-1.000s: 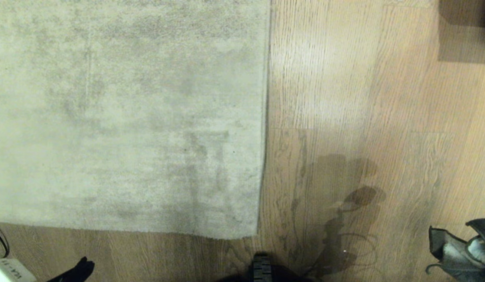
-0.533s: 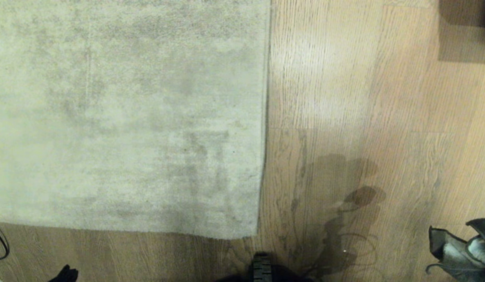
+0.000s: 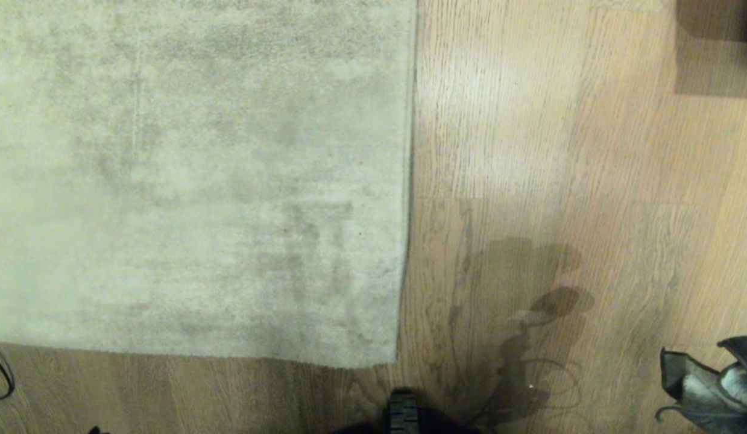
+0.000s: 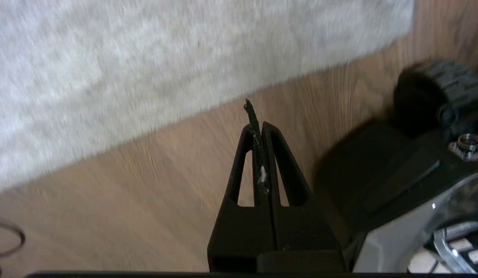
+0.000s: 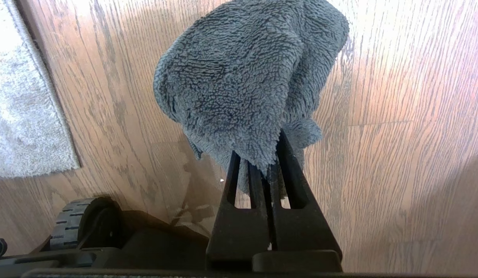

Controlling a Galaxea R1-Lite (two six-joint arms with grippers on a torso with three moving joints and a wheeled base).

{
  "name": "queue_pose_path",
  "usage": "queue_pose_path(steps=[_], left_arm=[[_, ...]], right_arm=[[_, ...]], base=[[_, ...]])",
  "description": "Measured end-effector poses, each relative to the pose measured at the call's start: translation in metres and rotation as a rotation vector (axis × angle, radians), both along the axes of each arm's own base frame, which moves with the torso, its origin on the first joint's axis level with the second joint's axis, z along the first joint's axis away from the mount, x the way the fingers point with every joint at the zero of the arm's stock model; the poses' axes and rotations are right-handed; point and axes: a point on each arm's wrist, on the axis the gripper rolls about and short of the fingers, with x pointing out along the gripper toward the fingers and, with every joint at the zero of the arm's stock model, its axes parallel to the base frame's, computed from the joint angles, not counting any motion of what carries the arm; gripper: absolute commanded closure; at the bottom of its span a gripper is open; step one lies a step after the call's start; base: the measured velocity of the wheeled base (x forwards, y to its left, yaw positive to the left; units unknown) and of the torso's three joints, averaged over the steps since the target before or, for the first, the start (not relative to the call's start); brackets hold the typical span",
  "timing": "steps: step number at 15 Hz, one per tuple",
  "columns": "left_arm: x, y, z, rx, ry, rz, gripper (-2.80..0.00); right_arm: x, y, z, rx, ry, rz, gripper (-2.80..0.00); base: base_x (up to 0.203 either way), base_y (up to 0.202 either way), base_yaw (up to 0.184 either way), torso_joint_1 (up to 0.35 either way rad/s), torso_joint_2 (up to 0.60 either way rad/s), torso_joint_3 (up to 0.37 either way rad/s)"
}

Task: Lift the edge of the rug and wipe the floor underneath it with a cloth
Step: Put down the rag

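The pale grey rug lies flat, and its rug edge [image 3: 408, 181] runs down to a square corner [image 3: 392, 360] on the wood floor [image 3: 530, 150]. In the left wrist view my left gripper [image 4: 258, 127] hangs shut over bare floor [image 4: 146, 185] just short of the rug edge [image 4: 208, 101]; a thin dark sliver and a bit of white fluff sit between its fingers. Only a dark tip of the left gripper [image 3: 94, 430] shows in the head view. My right gripper [image 5: 266, 162] is shut on the fuzzy grey-blue cloth [image 5: 242, 77], which it holds above the floor [image 5: 397, 116] beside the rug corner [image 5: 65, 160].
The base's black wheel [image 3: 402, 413] sits just in front of the rug corner, also seen as the wheel [image 4: 439, 92] and the wheel [image 5: 69, 227]. A dark leaf-like shape [image 3: 705, 386] lies at the right. A black cable loop [image 3: 2, 377] lies at the left. A dark block [image 3: 717, 48] stands far right.
The left gripper's dark tip has slid down and out at the head view's bottom left corner, along with the white part beside it. Rug and right arm have not moved.
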Motion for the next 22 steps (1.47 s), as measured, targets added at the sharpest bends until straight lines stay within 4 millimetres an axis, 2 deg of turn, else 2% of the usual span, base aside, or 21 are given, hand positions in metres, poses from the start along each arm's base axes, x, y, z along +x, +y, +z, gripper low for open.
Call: queue_pose_path(steps=[9, 22], left_arm=[[-0.019, 0.003, -0.013, -0.062, 0.023, 0.067, 0.0], [-0.047, 0.004, -0.019, -0.187, -0.288, 0.193, 0.0]], right_arm=[[0.0, 0.0, 0.0, 0.0, 0.0, -0.001, 0.0], [0.0, 0.0, 0.0, 0.0, 0.0, 0.0, 0.0]], base=[[0.0, 0.0, 0.0, 0.0, 0.0, 0.0], [0.0, 0.0, 0.0, 0.0, 0.0, 0.0]])
